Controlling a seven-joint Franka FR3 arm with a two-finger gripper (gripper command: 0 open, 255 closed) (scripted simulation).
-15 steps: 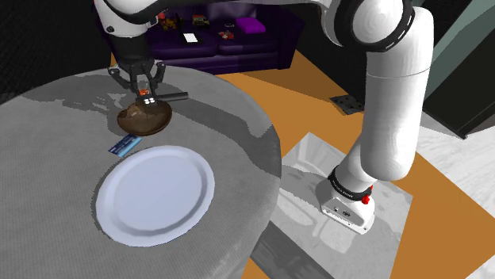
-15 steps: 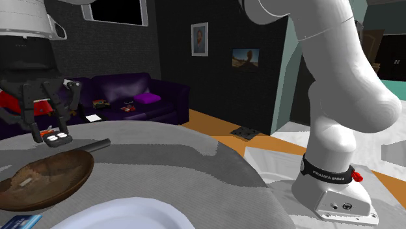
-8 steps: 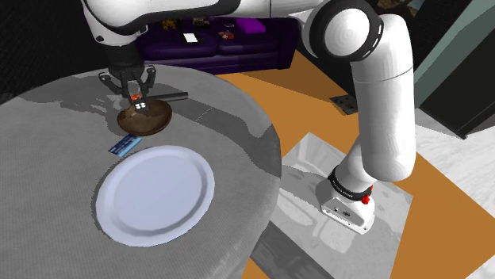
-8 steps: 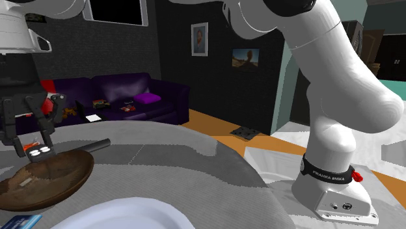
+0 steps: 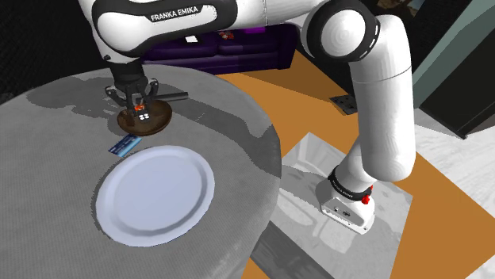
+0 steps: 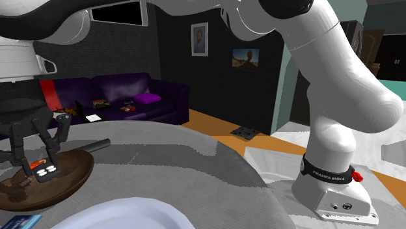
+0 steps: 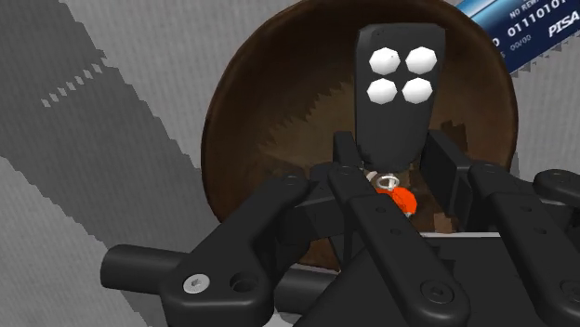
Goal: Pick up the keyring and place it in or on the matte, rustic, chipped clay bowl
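Note:
A black key fob (image 7: 400,93) with several white buttons and an orange tag (image 7: 402,199) is the keyring. My gripper (image 7: 395,153) is shut on its lower end, a finger (image 7: 346,160) on each side. The fob hangs inside the brown, rough bowl (image 7: 270,121), just over its floor; I cannot tell whether it touches. In the shoulder view the gripper (image 5: 140,107) is low over the bowl (image 5: 155,121) at the far side of the round grey table (image 5: 238,135). In the second exterior view the keyring (image 6: 45,172) sits below the bowl (image 6: 68,183) rim, the gripper (image 6: 38,161) reaching down into it.
A blue card (image 5: 124,143) lies just beside the bowl, towards the big white plate (image 5: 155,193) in the middle of the table. A dark bar-shaped object (image 5: 171,97) lies behind the bowl. A purple sofa (image 6: 130,97) stands beyond the table.
The gripper has come down with the keyring, from above the bowl's rim into the bowl, shifting slightly to the shoulder view's left. The bowl, card and plate have stayed put.

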